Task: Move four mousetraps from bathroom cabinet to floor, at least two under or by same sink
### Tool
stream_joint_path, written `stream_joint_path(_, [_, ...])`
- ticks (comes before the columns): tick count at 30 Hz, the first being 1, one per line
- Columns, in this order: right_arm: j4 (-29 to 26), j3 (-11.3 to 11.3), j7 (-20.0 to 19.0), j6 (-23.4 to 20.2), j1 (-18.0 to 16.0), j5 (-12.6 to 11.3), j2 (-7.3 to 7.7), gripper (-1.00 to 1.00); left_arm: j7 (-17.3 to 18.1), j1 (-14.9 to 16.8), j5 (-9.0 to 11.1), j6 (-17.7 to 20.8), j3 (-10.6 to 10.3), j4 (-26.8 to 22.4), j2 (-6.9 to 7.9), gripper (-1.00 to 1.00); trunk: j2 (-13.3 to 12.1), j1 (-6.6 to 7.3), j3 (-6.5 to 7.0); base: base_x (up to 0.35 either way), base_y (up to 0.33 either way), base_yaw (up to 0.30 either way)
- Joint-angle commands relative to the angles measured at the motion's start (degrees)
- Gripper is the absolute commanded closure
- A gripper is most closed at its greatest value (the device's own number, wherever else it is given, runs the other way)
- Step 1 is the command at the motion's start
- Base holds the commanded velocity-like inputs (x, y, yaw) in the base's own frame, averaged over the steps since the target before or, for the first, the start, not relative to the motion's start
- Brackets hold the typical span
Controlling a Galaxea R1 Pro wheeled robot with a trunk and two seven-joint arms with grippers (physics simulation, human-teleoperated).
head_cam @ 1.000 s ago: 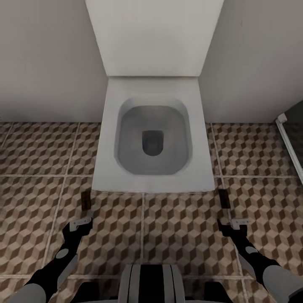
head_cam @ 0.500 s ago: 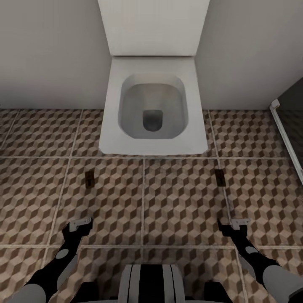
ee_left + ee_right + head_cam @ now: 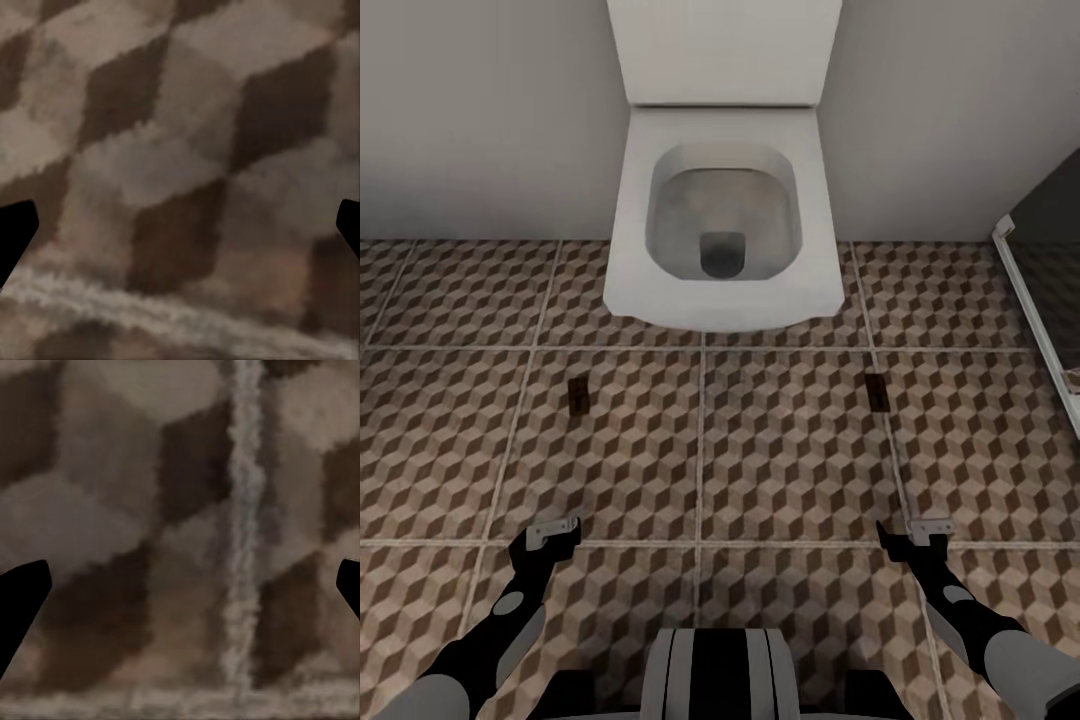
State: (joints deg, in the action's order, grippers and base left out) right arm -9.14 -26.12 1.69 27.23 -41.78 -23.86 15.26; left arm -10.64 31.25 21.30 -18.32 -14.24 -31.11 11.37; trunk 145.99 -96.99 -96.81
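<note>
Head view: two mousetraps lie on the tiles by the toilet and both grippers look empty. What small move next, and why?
Probably roll the base back and turn away, toward wherever the cabinet is. Two mousetraps already lie flat on the bathroom floor in front of the toilet. The left gripper and right gripper have open jaws holding nothing, so two more need fetching.

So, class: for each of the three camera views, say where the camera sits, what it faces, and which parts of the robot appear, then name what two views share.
Head view: on the robot's head, angled forward and down at the toilet, two mousetraps on the bathroom floor, both forearms, left gripper, right gripper and the trunk top.
Left wrist view: near the left gripper, facing close-up floor tile; dark fingertips at the edges.
Right wrist view: near the right gripper, facing tile and a grout line; dark fingertips.
Shared: both wrist views show the cube-pattern floor between widely spread fingertips.
</note>
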Motion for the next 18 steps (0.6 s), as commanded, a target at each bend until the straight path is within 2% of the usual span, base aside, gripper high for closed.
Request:
stream_joint_path(1, [0.09,-1.21,0.33,-0.24,0.03,-0.04,0.03,-1.00,-0.46,0.04,0.35,-0.22,-0.50,0.00,0.05,-1.00,0.01,0.00,-0.03,-0.039,0.000,0.000])
stream_joint_path(18, [0.09,-1.21,0.33,-0.23,0.03,-0.04,0.03,-1.00,-0.52,0.00,0.24,-0.24,-0.41,0.02,-0.12,-1.00,0.01,0.00,-0.03,-0.007,0.000,0.000])
